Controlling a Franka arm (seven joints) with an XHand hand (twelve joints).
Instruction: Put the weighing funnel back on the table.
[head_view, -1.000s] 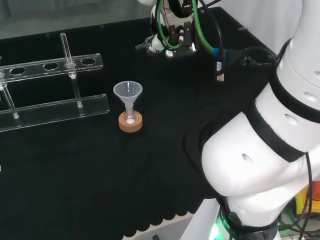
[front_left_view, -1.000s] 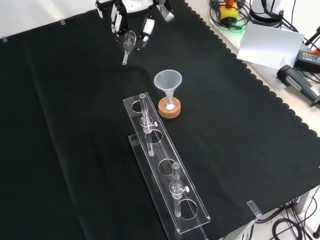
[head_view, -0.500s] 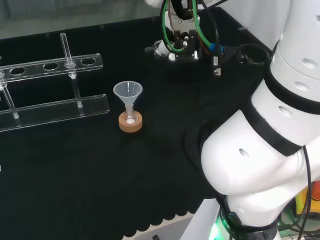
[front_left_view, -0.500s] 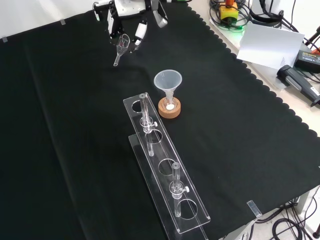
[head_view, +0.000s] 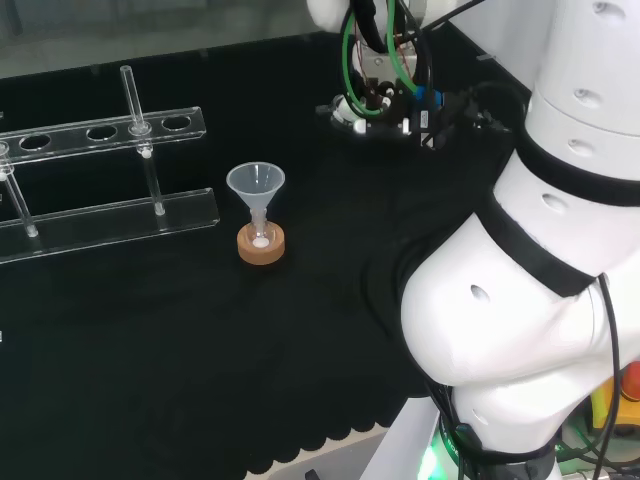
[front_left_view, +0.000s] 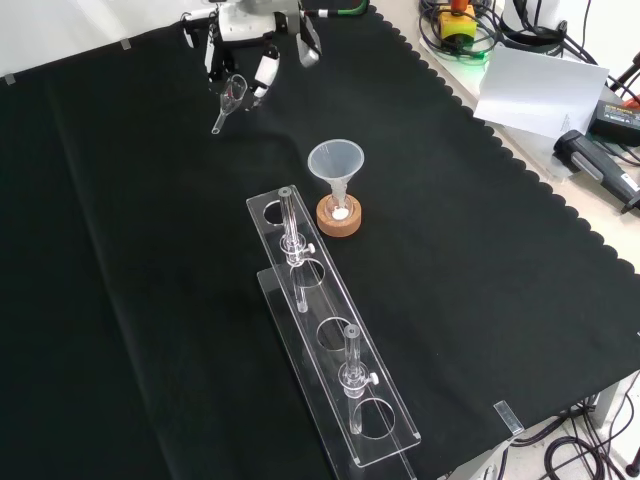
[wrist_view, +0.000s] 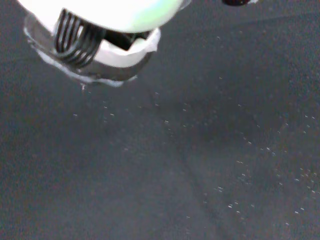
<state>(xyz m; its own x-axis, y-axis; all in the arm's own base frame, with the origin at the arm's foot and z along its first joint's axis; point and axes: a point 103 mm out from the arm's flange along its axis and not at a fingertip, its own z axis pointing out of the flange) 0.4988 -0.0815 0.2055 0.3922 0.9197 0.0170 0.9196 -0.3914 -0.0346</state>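
Observation:
The weighing funnel (front_left_view: 232, 95) is a small clear scoop with a short stem. In the front view it hangs at the top left of the cloth, stem slanting down to the left. The black and white hand (front_left_view: 252, 45) comes in from the top edge, its fingers (front_left_view: 263, 70) curled round the scoop's bowl. The stem tip is clear of the cloth. In the head view the hand (head_view: 385, 98) is at the far end of the cloth, under green cables. The wrist view looks past a blurred white part of the hand (wrist_view: 105, 15) and a clear rim at bare black cloth.
The big funnel (front_left_view: 336, 162) stands in a small flask on a cork ring (front_left_view: 339, 218) mid-cloth, also in the head view (head_view: 256, 185). A clear tube rack (front_left_view: 330, 345) with two glass tubes lies nearer the front. The arm's white links (head_view: 530, 300) fill the head view's right.
The hand has carried the weighing funnel leftward in the front view and rightward in the head view. The big funnel and the rack have not moved.

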